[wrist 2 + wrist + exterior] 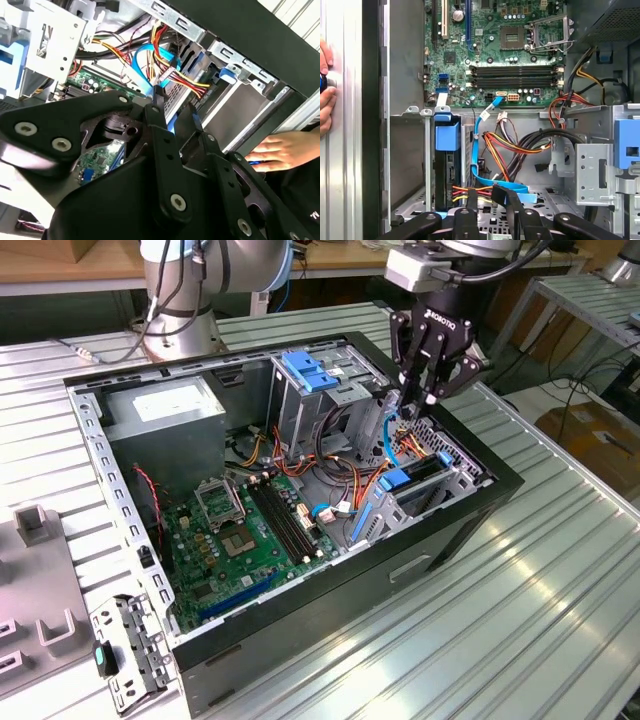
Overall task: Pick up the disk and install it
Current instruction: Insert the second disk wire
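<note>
One claw (418, 405), partly open. Disk (447, 167) stands on edge in the bay (410, 160) just below it. Advice: push straight down, avoiding nearby cables (495, 145).

Gripper (428, 392) pointed down — fingers close together, nothing between

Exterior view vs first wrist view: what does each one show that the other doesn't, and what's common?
Exterior view adds: the arm's base and a loose metal bracket on the table beside the case. First wrist view adds: a hand at the case's outer wall. Shared: motherboard, blue cable, pincer over the open case.
</note>
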